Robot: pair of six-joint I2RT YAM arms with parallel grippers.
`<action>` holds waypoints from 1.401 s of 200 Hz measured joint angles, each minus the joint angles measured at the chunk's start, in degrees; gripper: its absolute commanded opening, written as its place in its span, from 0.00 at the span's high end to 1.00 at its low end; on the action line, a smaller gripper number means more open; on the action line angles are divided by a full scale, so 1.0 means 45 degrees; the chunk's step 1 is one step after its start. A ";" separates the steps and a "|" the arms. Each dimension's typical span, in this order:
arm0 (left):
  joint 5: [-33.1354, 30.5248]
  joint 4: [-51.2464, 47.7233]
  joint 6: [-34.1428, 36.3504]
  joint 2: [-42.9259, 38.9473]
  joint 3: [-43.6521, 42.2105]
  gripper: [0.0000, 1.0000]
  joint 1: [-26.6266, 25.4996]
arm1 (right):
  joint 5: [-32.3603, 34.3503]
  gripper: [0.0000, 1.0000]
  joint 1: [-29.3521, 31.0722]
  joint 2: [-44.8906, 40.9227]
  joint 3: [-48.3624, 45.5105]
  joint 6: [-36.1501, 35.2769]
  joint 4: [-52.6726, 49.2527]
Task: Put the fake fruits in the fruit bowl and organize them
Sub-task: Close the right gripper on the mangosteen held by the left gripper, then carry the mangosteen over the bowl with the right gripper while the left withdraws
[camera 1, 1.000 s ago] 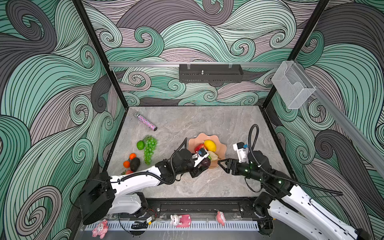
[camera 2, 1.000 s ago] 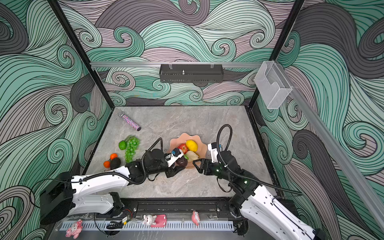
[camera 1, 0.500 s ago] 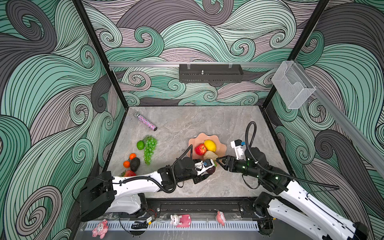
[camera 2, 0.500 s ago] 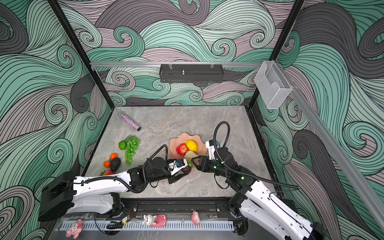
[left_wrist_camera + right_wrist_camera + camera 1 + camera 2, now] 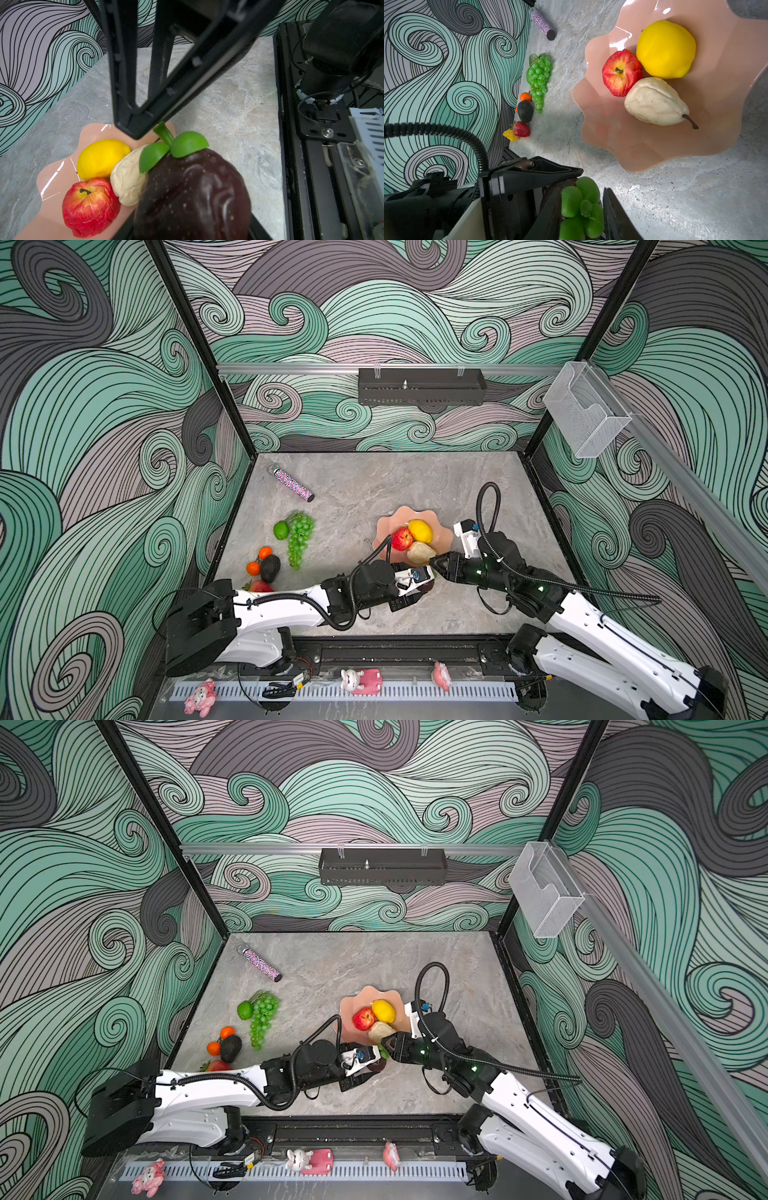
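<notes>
Left gripper: you had it about half spread and clamped on the mangosteen, one finger on each flank of the dark fruit, in the lower centre of both top views
Right gripper: you had it nose to nose with the left gripper, its jaws narrowed round the mangosteen's green calyx; whether they pinched the stem or only flanked it, the views did not tell
Mangosteen: held just below the fruit bowl's lower edge in the top views, outside the bowl, calyx turned toward the right gripper
Fruit bowl: right of centre on the grey table, carrying the red apple, the lemon and the cream pear, all three touching one another; the pear lay nearest the grippers
Fruits outside the bowl: at the left of the table, well apart from the bowl, you had the lime just beside the grape bunch, below them two oranges beside the avocado, and lowest the strawberry
Sparkly tube: upper left of the table, lying aslant, apart from everything
</notes>
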 measured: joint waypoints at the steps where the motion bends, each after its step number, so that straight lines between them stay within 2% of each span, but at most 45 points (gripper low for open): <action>1: -0.0005 0.0005 0.0000 0.0000 0.0000 0.49 0.0000 | 0.0005 0.68 0.0005 0.0005 0.0000 0.0005 0.0000; 116: -0.0403 0.0253 0.0005 0.0005 -0.0005 0.48 0.0000 | 0.0529 0.85 0.0301 0.0447 0.0000 0.0010 0.0253; 159: -0.0588 0.0262 -0.0005 0.0015 -0.0049 0.45 0.0000 | 0.0651 0.94 0.0418 0.0685 0.0117 -0.0058 0.0301; 196: -0.1069 0.0262 -0.0151 0.0068 -0.0063 0.33 -0.0044 | 0.0899 0.95 0.0529 0.0865 0.0350 -0.0340 0.0131; 233: -0.2011 0.0063 -0.0622 0.0185 0.0029 0.11 -0.0058 | 0.1345 0.97 0.0583 0.0962 0.0913 -0.0971 -0.0457; 259: -0.2516 -0.0180 -0.0826 -0.0146 0.0015 0.07 -0.0015 | 0.2069 0.97 0.0583 0.1302 0.1467 -0.1719 -0.0913; 280: -0.2560 -0.0461 -0.1035 -0.1486 -0.0282 0.05 0.0437 | 0.2861 0.97 0.0583 0.1846 0.2103 -0.2511 -0.1399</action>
